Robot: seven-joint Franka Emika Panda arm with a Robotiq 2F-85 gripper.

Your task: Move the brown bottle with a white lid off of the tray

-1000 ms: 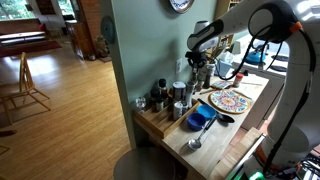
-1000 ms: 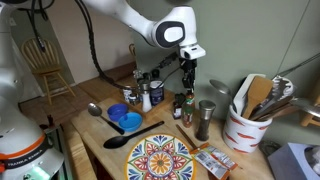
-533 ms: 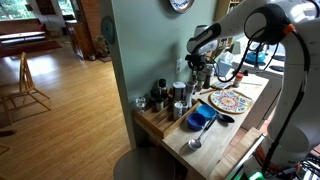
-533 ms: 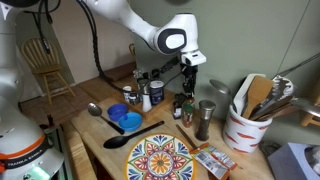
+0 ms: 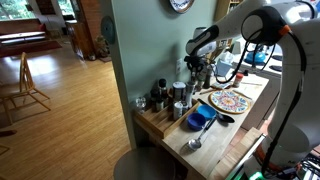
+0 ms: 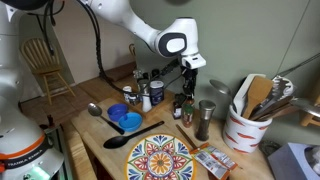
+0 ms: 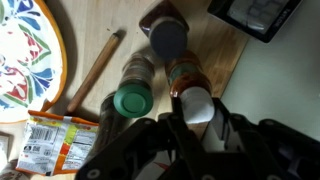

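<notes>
In the wrist view the brown bottle with the white lid (image 7: 195, 105) stands between the two fingers of my gripper (image 7: 200, 122), which are closed against the lid. A green-lidded bottle (image 7: 133, 98) and a grey-lidded bottle (image 7: 168, 38) stand right next to it. All three stand on light wood (image 7: 215, 45). I cannot tell the tray's rim from the counter. In both exterior views the gripper (image 6: 187, 86) (image 5: 200, 72) is low over the cluster of bottles (image 6: 186, 108).
A round colourful plate (image 6: 160, 160) (image 7: 25, 50) lies beside the bottles, with a snack packet (image 7: 60, 140) and a wooden-handled utensil (image 7: 95, 65) close by. A blue bowl (image 6: 128, 121), a white crock of utensils (image 6: 245, 125) and more jars (image 6: 148, 95) crowd the counter.
The gripper has come down a little onto the bottle cluster. The white-lidded bottle has come down with it; the other bottles have not moved.
</notes>
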